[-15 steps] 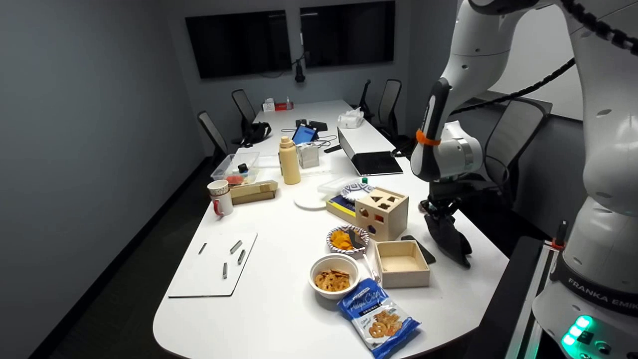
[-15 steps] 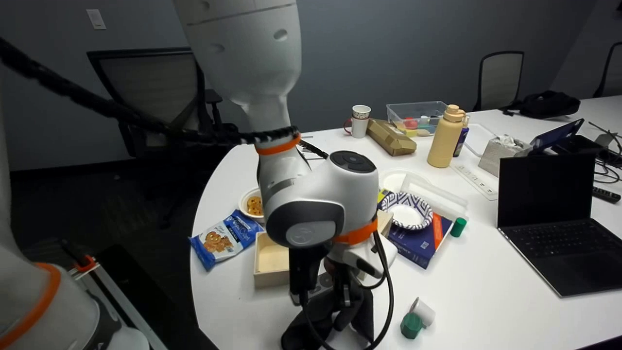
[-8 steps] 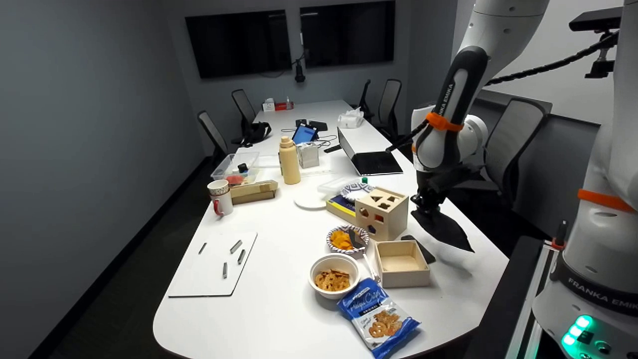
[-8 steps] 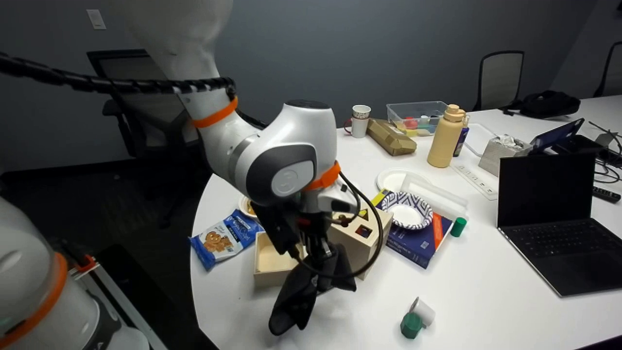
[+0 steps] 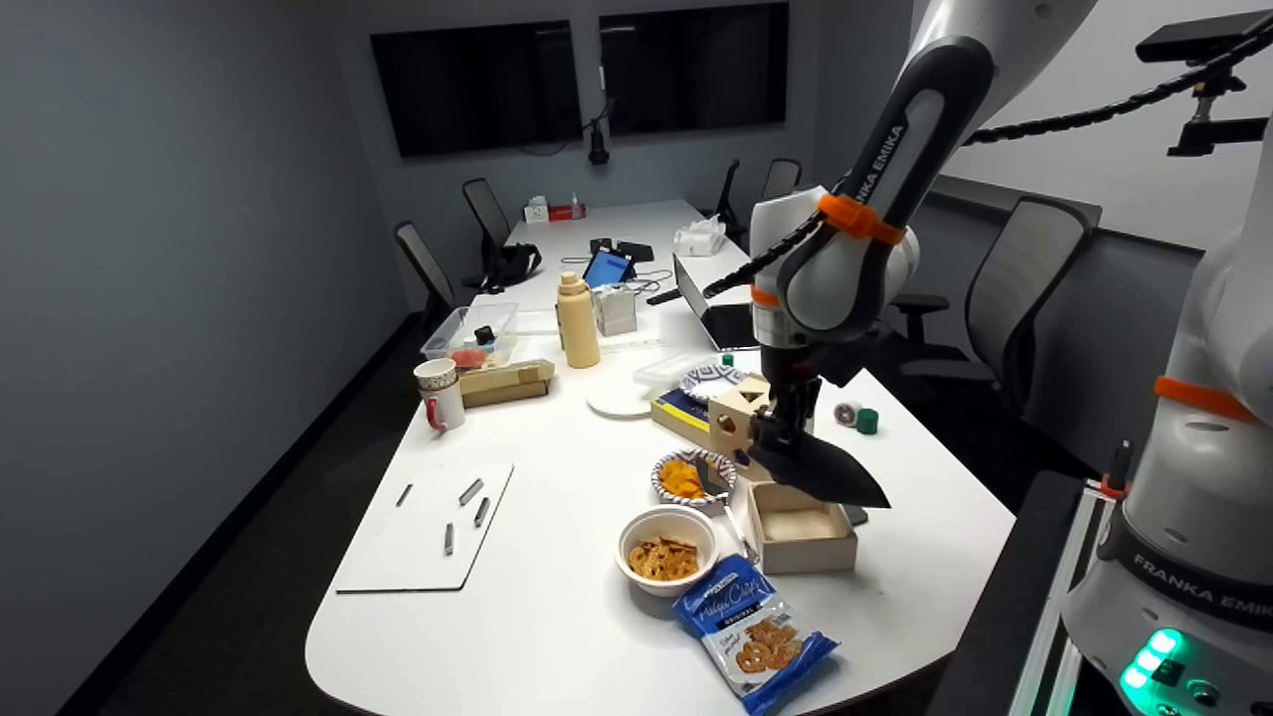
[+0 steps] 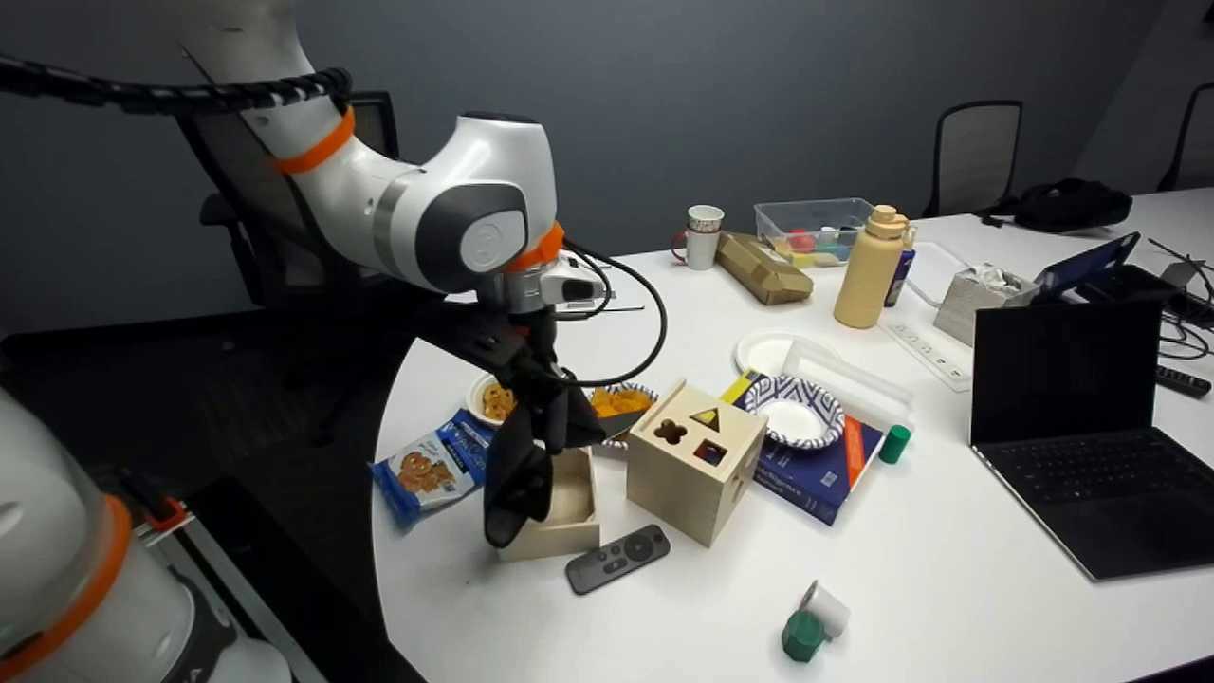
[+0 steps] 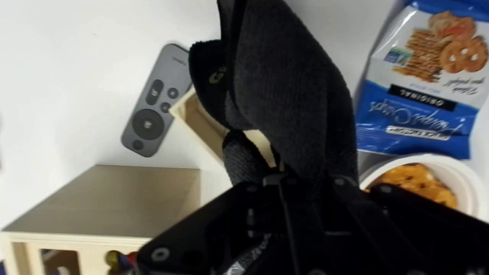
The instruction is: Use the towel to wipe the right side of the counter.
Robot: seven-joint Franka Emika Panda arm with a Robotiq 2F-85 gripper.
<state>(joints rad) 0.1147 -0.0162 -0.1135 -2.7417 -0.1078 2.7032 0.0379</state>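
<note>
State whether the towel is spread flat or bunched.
Bunched: the towel hangs in folds from the gripper, with overlapping layers showing in the wrist view.

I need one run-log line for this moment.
Gripper: closed on dark towel; towel: above open wooden box; counter contact: none seen

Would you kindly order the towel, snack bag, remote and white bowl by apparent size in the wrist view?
1. Towel and snack bag: the towel looks larger; the towel is nearer the camera.
2. Remote and white bowl: clearly smaller, unranked; both partly hidden.

Fuzzy cloth towel (image 7: 290, 84), smooth wooden cube (image 6: 669, 484)
</note>
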